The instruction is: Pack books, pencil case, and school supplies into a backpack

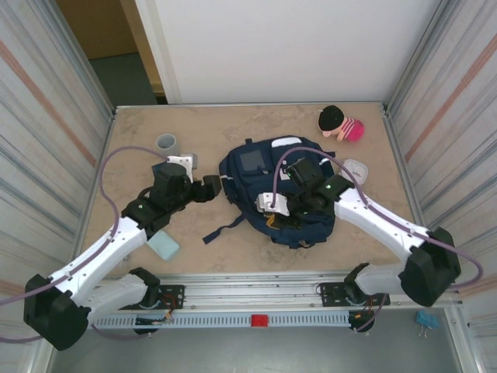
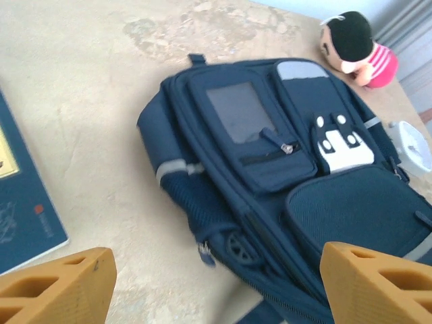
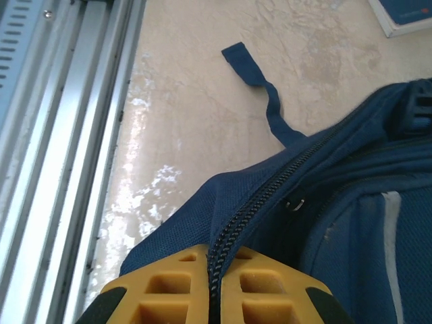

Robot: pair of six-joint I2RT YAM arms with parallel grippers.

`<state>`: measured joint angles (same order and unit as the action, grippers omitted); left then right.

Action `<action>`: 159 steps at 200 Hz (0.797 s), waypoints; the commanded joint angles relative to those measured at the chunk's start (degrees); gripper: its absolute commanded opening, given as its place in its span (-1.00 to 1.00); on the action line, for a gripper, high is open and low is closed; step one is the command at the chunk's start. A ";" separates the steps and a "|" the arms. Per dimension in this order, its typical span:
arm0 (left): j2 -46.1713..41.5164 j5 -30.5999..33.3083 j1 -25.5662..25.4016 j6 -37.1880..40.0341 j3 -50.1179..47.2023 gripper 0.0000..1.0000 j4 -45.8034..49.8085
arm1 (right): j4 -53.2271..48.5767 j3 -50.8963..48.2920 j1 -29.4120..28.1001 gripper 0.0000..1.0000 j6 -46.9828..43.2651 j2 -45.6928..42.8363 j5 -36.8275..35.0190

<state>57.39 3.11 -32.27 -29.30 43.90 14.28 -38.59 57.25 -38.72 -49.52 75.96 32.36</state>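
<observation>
The navy backpack (image 1: 260, 175) lies flat in the middle of the table, front pocket up. My left gripper (image 1: 211, 187) hovers open at its left edge. In the left wrist view its jaws (image 2: 216, 290) stand wide apart over a small zipper pull (image 2: 206, 255) and hold nothing. My right gripper (image 1: 295, 216) rests on the bag's near side, shut (image 3: 216, 290) on the backpack's zipper seam (image 3: 270, 196). A navy book (image 2: 23, 202) lies left of the bag. The pale teal pencil case (image 1: 164, 245) sits near the front edge, beside my left arm.
A grey cup (image 1: 167, 143) stands at the back left and a plush doll (image 1: 340, 123) at the back right. A white round object (image 1: 356, 169) lies right of the bag. A loose strap (image 1: 221, 230) trails toward the metal rail (image 1: 256, 299) at the front.
</observation>
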 commanded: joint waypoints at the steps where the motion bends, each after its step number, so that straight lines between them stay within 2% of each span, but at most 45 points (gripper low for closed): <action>1: -0.87 4.22 0.10 -3.46 0.07 0.61 5.44 | 3.99 3.98 -1.20 -1.00 -3.66 2.91 1.82; 10: -0.84 4.50 0.92 -4.35 0.18 0.64 7.25 | 3.57 4.88 -2.06 -0.84 -3.00 3.64 1.92; 26: 0.01 1.91 3.96 -5.72 0.75 0.67 10.03 | 3.75 6.54 -2.56 -0.41 2.62 3.46 3.44; 39: 0.87 -0.96 7.25 -5.35 1.22 0.71 11.67 | 4.69 9.30 -2.67 0.14 13.33 3.40 3.47; 54: 2.17 -3.66 11.40 -3.94 1.12 0.75 12.32 | 4.08 13.55 -2.72 0.36 25.06 3.97 3.90; 76: 5.35 -9.13 19.13 -1.97 0.49 0.75 10.10 | 6.41 17.56 -2.94 0.45 43.09 5.20 2.56; 102: 12.01 -13.08 25.64 0.92 2.43 0.73 7.44 | 10.20 19.05 -2.90 0.38 59.08 7.61 0.22; 129: 21.01 -11.16 26.94 5.06 8.72 0.75 8.30 | 16.20 16.84 -3.02 0.28 68.16 9.65 -0.64; 159: 32.68 -11.79 27.79 7.32 15.16 0.77 7.74 | 18.93 15.52 -3.29 0.25 71.05 11.14 -0.53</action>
<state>83.42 -7.14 -5.23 -26.06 54.22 22.74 -23.29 73.80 -41.30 13.15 86.15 32.53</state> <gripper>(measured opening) 0.882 0.626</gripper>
